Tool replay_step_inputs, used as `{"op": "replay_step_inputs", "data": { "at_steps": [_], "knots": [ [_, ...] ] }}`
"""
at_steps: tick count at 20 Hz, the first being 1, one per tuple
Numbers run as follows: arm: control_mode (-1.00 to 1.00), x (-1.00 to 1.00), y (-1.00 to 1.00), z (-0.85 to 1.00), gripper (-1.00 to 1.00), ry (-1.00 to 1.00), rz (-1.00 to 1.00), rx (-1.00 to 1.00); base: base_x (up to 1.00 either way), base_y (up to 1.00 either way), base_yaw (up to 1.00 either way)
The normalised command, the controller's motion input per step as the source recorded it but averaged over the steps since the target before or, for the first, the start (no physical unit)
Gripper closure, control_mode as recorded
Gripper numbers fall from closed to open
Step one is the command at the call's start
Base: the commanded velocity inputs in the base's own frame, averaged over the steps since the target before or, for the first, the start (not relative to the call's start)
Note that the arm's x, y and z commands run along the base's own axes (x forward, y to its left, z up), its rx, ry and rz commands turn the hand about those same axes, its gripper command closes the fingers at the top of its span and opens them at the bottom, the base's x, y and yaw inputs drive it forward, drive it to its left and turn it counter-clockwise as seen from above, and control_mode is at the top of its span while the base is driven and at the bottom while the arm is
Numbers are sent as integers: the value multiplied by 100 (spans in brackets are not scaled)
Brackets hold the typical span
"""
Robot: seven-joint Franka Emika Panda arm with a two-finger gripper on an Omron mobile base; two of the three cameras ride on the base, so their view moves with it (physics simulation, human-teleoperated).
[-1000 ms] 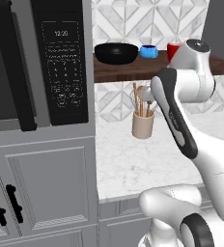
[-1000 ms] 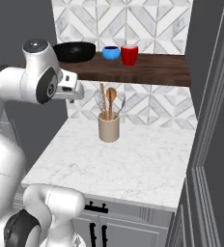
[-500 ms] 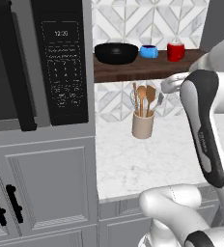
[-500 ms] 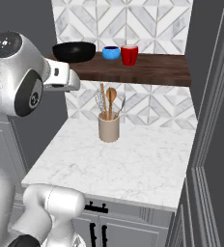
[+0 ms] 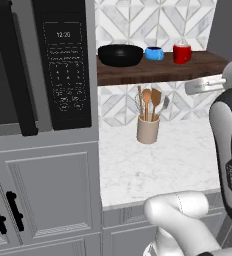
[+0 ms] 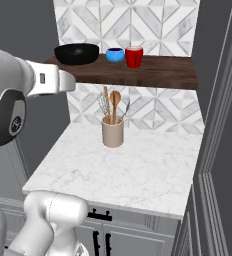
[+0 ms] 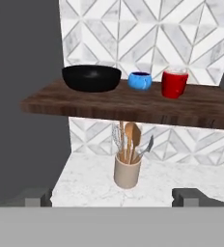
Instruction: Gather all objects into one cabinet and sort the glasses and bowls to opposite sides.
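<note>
1. Diamond-patterned marble tile backed a white marble counter (image 6: 138, 165), and a dark brown wood-grain shelf (image 5: 158, 70) ran across the wall above it.
2. At the shelf's left end sat the wide black bowl (image 5: 120, 54); just to its right stood a small blue cup (image 5: 154, 53), then the red mug (image 5: 182, 53) close beside that. The right end of the shelf was bare.
3. Below the shelf, a beige utensil holder (image 5: 148, 128) with wooden spoons stood on the counter.
4. The gripper (image 7: 111, 197) hung well back from the shelf, released, jaws spread wide and grasping nothing, facing the row of dishes.
5. Judged from this, the arm sat between placements: bowl and cups were bunched together, so sorting looked unfinished.
6. A sensible next move would be reaching in for the red mug or blue cup and carrying it to the shelf's right end, approaching level to avoid knocking its neighbour.
</note>
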Motion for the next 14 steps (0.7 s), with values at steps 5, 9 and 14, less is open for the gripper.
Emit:
{"op": "replay_step_inputs", "data": {
  "at_steps": [5,9,14],
  "knots": [
    [-100,-1,0,-15,-100,-12,0,-2,0,0,0],
    [100,-25,0,-19,-100,-26,0,-6,-15,0,0],
    [100,0,0,0,-100,0,0,0,-88,0,-8]
  ]
}}
